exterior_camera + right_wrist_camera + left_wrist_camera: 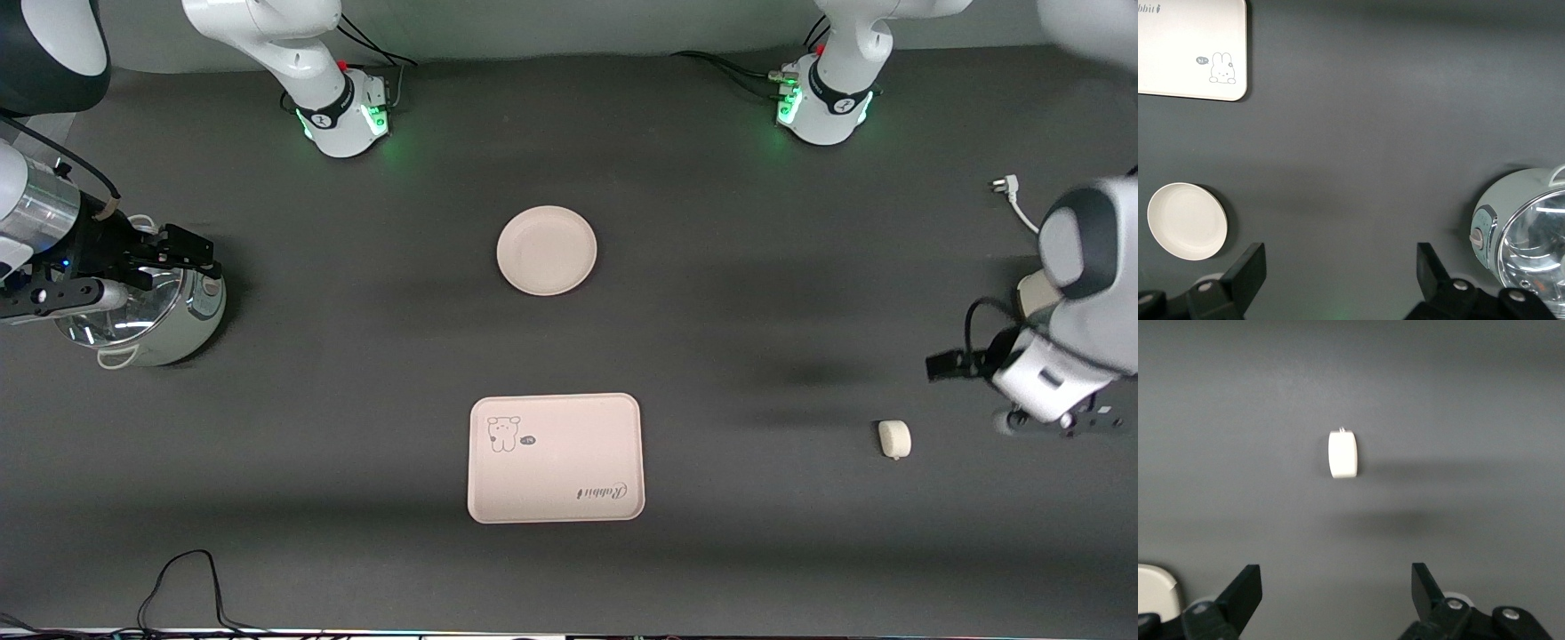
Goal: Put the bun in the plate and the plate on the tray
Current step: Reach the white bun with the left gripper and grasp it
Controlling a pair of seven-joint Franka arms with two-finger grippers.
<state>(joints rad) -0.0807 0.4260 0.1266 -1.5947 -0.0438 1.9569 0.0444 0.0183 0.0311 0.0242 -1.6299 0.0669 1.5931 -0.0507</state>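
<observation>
The bun lies on the dark table toward the left arm's end, about level with the tray; it also shows in the left wrist view. My left gripper hangs open and empty in the air close to the bun, not touching it. The round plate sits empty mid-table, farther from the front camera than the tray, which is bare. My right gripper is open and empty, over the rim of a pot at the right arm's end.
A pale pot with a clear lid stands at the right arm's end. A white plug and cord and a cream object lie at the left arm's end. A black cable loops near the front edge.
</observation>
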